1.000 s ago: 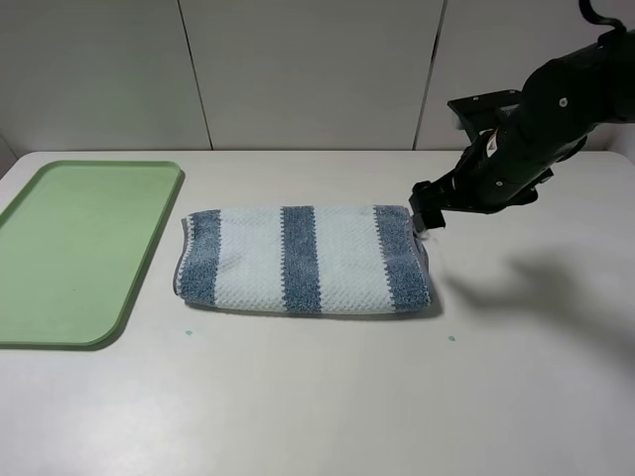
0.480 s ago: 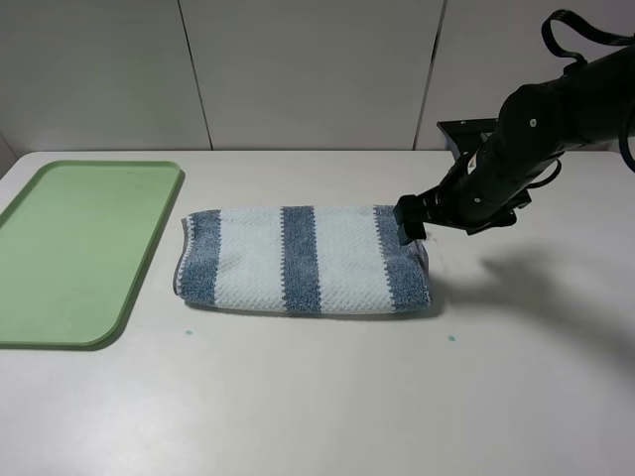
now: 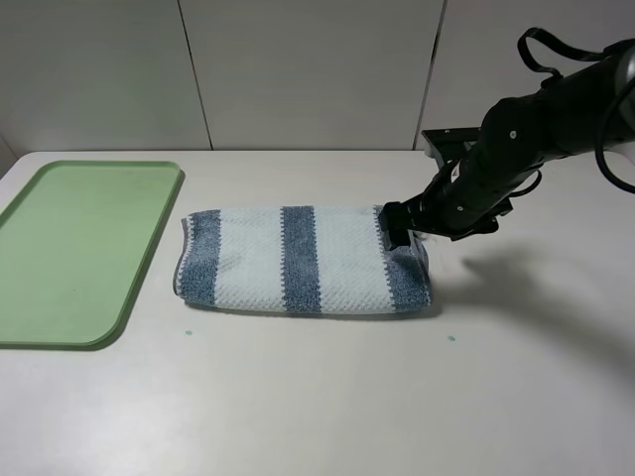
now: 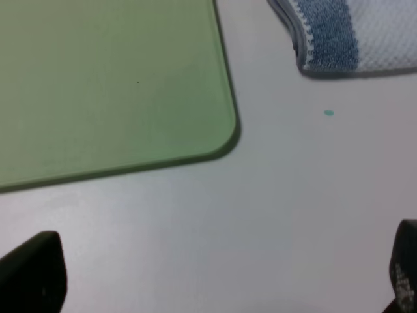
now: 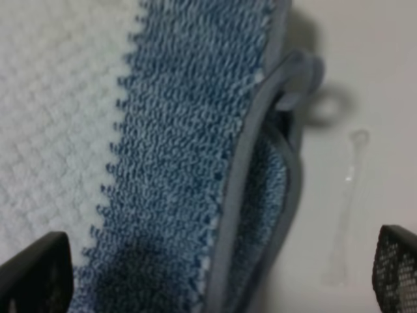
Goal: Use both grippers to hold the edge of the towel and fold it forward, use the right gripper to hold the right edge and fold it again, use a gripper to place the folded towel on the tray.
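Hovering over the 3 o'clock end of the towel [image 3: 303, 260], on the desk [image 3: 317, 397] at 3 o'clock of the tray [image 3: 60, 248], with the right gripper [image 3: 396, 229] spread wide, empty. Lower, pinch both layers of the piped edge [image 5: 251, 150], sweep toward 9 o'clock.

Towel [image 3: 303, 260] blue-grey/white stripes; tray [image 3: 74, 248] lt green.

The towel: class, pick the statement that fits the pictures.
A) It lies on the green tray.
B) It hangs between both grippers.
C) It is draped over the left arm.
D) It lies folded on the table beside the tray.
D: the towel lies folded on the table, apart from the tray, with the open right gripper at its right edge.
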